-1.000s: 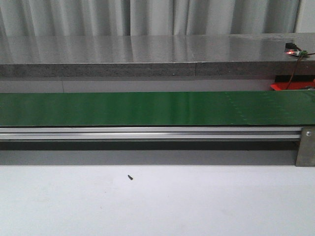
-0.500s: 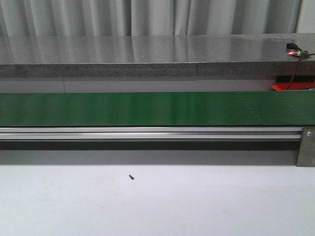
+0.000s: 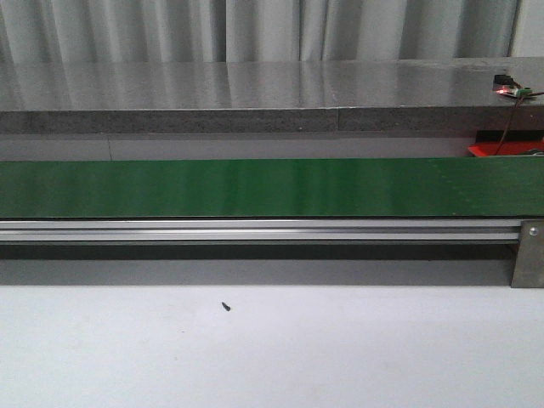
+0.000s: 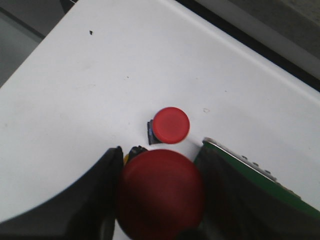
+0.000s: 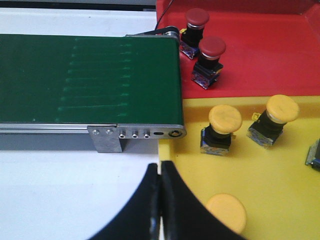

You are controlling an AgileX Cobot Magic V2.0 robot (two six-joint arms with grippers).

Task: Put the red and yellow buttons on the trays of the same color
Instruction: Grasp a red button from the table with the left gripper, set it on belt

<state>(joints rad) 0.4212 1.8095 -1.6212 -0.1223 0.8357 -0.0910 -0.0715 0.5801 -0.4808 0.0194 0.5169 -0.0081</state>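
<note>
Red round-capped button (image 4: 161, 195) is held between left gripper (image 4: 160, 200) fingers, frame bottom; a second red button (image 4: 170, 125) sits on white table (image 4: 75, 90). Right gripper (image 5: 160, 200) is closed, empty. Front view is unchanged; transfer to green conveyor belt (image 3: 255, 187) is judged pending.

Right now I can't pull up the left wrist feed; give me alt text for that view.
The left gripper is shut on a large red button, which fills the space between the dark jaws. Just beyond it, a second red button on a small dark base sits apart on the white table.
</note>
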